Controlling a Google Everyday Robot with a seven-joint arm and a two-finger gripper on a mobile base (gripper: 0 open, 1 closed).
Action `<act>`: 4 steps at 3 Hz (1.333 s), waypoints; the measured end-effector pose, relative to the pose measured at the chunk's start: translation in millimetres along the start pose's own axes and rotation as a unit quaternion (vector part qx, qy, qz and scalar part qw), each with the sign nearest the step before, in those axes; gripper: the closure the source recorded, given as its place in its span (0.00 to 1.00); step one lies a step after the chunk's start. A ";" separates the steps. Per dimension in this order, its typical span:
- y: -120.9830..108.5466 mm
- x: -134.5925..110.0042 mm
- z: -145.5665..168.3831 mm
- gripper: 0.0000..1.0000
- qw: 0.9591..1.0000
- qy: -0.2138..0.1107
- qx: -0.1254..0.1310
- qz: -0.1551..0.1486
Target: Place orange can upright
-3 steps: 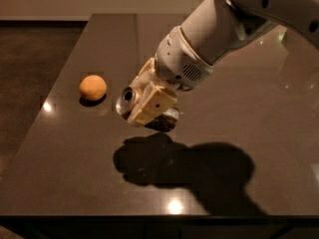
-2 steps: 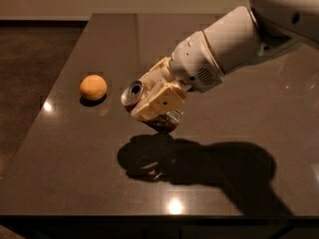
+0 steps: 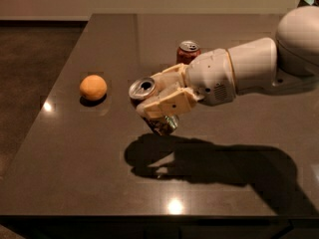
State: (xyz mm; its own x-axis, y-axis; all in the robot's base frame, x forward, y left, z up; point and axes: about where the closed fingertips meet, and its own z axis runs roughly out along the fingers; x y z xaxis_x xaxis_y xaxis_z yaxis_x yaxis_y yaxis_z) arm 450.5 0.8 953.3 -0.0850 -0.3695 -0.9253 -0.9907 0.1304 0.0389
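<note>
My gripper [image 3: 160,105] is shut on the orange can [image 3: 164,125], with its cream fingers [image 3: 172,102] wrapped around the can's middle. The can is tilted and held just above the dark table [image 3: 89,153] near its centre. Its silver top faces up and to the left, and its speckled lower end pokes out below the fingers. Most of the can's body is hidden by the fingers. The white arm reaches in from the right.
A red cola can [image 3: 188,52] stands upright just behind the gripper. A round orange fruit [image 3: 93,87] lies to the left of the gripper. The arm's shadow falls on the table in front. The table's left and front edges are in view.
The arm has swung lower and out to the right, uncovering the red can behind it. The held can has shifted slightly right and up, with its top end raised more.
</note>
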 end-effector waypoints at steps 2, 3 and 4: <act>-5.7 12.7 2.7 1.00 0.995 -0.081 0.053 -0.005; -7.4 17.1 2.0 1.00 0.992 -0.113 0.060 0.009; -10.4 21.8 0.9 1.00 0.985 -0.153 0.066 0.036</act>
State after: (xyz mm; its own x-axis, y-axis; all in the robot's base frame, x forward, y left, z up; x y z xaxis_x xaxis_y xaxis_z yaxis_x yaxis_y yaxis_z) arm 459.1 -7.7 932.4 -0.0991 -0.0617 -0.9932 -0.9587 0.2732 0.0787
